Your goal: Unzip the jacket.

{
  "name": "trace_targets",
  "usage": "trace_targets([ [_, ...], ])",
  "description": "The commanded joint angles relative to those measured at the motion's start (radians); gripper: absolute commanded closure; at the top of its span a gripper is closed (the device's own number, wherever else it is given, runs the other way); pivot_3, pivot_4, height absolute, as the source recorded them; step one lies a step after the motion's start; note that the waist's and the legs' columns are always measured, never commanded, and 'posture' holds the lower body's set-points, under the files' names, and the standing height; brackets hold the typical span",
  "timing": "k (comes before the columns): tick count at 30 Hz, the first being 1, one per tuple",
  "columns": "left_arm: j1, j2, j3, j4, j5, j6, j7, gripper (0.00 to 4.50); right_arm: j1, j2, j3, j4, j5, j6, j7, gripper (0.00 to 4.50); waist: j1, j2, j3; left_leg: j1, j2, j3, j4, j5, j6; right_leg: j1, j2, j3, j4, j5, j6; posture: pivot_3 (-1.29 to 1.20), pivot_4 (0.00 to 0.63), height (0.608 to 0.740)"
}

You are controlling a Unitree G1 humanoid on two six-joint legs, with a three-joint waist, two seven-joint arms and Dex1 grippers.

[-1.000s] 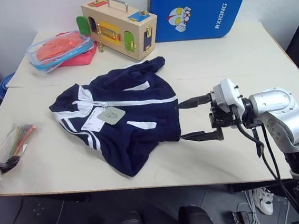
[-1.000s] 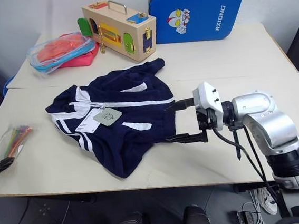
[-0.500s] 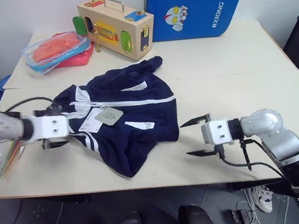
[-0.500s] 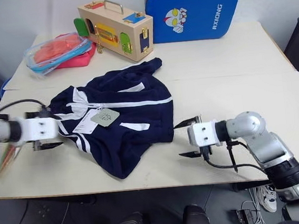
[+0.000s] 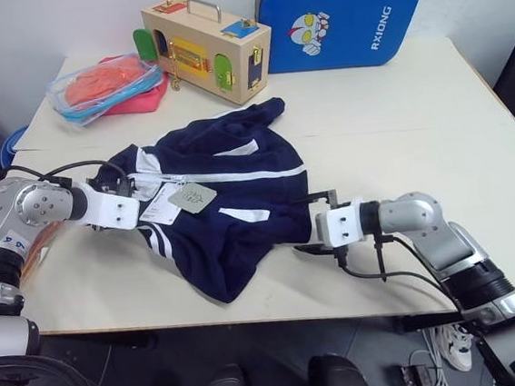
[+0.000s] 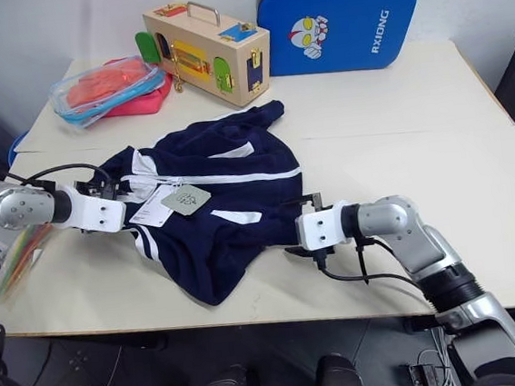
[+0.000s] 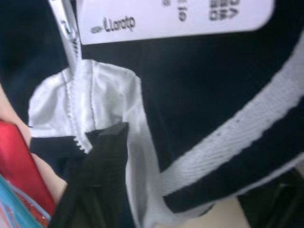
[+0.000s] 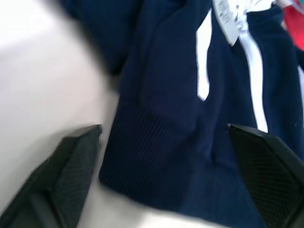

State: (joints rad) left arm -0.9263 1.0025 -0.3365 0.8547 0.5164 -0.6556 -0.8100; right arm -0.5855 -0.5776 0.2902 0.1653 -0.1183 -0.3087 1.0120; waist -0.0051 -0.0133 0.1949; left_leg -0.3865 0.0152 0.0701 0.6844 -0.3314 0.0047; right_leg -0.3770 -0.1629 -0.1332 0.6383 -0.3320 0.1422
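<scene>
The navy jacket with white stripes lies crumpled in the middle of the table, its white zipper running across it. White and pale green hang tags rest near the collar. My left gripper is at the collar end. In the left wrist view one of its fingers rests on the white collar lining beside the zipper teeth, the other stands well apart, and collar fabric lies between them. My right gripper is open at the jacket's right hem, which lies between its spread fingers.
A wooden latch box and a blue hard case stand at the back of the table. A clear bag of orange and red items sits back left. A packet of coloured sticks lies by my left arm.
My left arm has swung in from the table's left edge to the jacket's collar. My right gripper has sunk and moved left to the hem.
</scene>
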Motion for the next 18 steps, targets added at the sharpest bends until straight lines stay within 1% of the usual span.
trace_targets([
  [1, 0.006, 0.008, 0.002, 0.020, 0.000, 0.000, -0.005, 2.68, -0.021, 0.020, 0.015, 0.027, -0.020, -0.029, -0.028, 1.27, 0.001, 0.000, 0.000, 0.000, 0.000, 0.000, 0.000, 0.000, 0.000, 0.000, 0.000, 0.000, 0.000, 0.000, 0.000, 0.00, 0.150, 0.740],
  [6, 0.025, 0.012, 0.013, 0.007, -0.017, 0.007, -0.016, 4.31, -0.042, 0.038, 0.023, 0.082, -0.040, -0.050, -0.046, 3.02, -0.002, 0.000, 0.000, 0.000, 0.000, -0.001, 0.000, 0.000, 0.000, 0.000, 0.000, 0.000, 0.000, 0.000, 0.000, 0.00, 0.150, 0.740],
  [7, 0.030, 0.013, 0.015, 0.004, -0.019, 0.008, -0.018, 4.50, -0.044, 0.037, 0.024, 0.091, -0.042, -0.056, -0.044, 3.41, -0.002, 0.000, 0.000, 0.000, 0.000, -0.001, 0.000, 0.000, 0.000, 0.000, 0.000, 0.000, 0.000, 0.000, 0.000, 0.00, 0.150, 0.740],
  [10, 0.044, 0.019, 0.019, -0.007, -0.029, 0.006, -0.030, 4.50, -0.045, 0.024, 0.020, 0.110, -0.034, -0.069, -0.025, 4.40, -0.003, 0.000, 0.000, 0.000, 0.000, -0.001, 0.000, 0.000, 0.000, 0.000, 0.000, 0.000, 0.000, 0.000, 0.000, 0.00, 0.150, 0.740],
  [11, 0.052, 0.020, 0.024, -0.013, -0.039, 0.008, -0.041, 4.50, -0.045, 0.014, 0.016, 0.114, -0.030, -0.075, -0.016, 4.48, -0.003, 0.000, 0.000, 0.000, 0.000, -0.001, 0.000, 0.000, 0.000, 0.000, 0.000, 0.000, 0.000, 0.000, 0.000, 0.00, 0.150, 0.740],
  [15, 0.094, 0.006, 0.057, -0.075, -0.099, 0.048, -0.073, 4.50, -0.044, -0.050, -0.019, 0.126, -0.025, -0.092, 0.004, 4.48, -0.002, 0.000, 0.000, 0.000, 0.000, -0.001, 0.000, 0.000, 0.000, 0.000, 0.000, 0.000, 0.000, 0.000, 0.000, 0.00, 0.150, 0.740],
  [16, 0.109, 0.001, 0.069, -0.103, -0.120, 0.061, -0.084, 4.50, -0.038, -0.074, -0.030, 0.123, -0.015, -0.091, 0.016, 4.48, -0.001, 0.000, 0.000, 0.000, 0.000, -0.001, 0.000, 0.000, 0.000, 0.000, 0.000, 0.000, -0.001, 0.000, 0.000, 0.00, 0.150, 0.740],
  [18, 0.157, -0.013, 0.092, -0.197, -0.193, 0.103, -0.137, 4.50, -0.010, -0.155, -0.046, 0.111, 0.009, -0.067, 0.078, 4.48, 0.004, 0.000, 0.000, -0.001, -0.001, -0.001, 0.000, 0.000, 0.000, 0.000, -0.001, 0.000, -0.001, 0.000, 0.000, 0.00, 0.150, 0.740],
])
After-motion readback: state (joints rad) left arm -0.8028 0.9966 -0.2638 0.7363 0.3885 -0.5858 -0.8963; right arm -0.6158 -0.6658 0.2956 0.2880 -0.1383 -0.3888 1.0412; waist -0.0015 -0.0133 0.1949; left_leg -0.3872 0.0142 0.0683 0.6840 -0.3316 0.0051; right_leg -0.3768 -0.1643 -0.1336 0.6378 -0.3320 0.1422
